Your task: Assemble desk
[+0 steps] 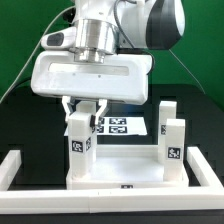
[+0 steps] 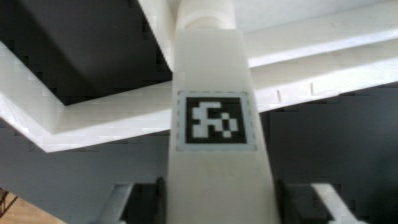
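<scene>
In the exterior view the arm hangs down from the top of the frame, and its tool (image 1: 84, 108) sits just above centre, closed on the top of a white leg (image 1: 79, 148). That leg stands upright at the left of the desk top (image 1: 122, 178), which lies flat on the dark counter (image 1: 25, 110) in the lower middle of the frame, and carries a small black-and-white tag on its near face. Whether the leg is seated in its corner socket or only resting there cannot be told. Three more legs stand upright on the top: one at the lower right (image 1: 174, 150), one behind it at the right (image 1: 166, 113), and one mostly hidden behind the tool. The marker board (image 1: 118, 127) lies flat on the counter behind the desk, at centre. White border bars (image 1: 14, 170) run along the left, bottom and right edges of the frame.

In the wrist view the held leg (image 2: 217, 110) fills the middle, its tag at centre, with the tool's fingers (image 2: 143, 200) either side of it at the bottom edge.
</scene>
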Motion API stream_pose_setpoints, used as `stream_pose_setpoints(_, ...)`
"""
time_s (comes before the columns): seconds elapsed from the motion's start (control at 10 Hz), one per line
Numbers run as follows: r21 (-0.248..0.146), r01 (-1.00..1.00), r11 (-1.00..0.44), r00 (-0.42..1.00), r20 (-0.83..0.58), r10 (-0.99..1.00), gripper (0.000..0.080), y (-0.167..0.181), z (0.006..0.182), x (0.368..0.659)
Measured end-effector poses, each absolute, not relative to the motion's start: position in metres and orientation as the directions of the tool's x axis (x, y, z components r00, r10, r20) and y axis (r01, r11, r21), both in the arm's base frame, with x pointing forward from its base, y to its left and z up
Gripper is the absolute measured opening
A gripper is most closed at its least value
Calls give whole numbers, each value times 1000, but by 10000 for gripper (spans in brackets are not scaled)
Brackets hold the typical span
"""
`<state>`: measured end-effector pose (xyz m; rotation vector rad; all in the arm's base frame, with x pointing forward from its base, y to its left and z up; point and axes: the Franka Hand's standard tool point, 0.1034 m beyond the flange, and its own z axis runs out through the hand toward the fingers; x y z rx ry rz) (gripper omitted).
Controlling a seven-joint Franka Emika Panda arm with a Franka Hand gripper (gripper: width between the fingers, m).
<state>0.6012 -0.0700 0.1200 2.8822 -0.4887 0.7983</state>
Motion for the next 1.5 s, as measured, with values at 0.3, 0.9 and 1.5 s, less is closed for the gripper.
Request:
stream_pose_setpoints(0.3,34,-336,-941,805,529,-268,290,-79,120,596)
stream_pose_setpoints(0.9,37,-337,-941,807,526,-268,648,-79,118,595)
stream_pose_setpoints(1.5,-40,-341,-939,846,421,-326,649,-72,131,595)
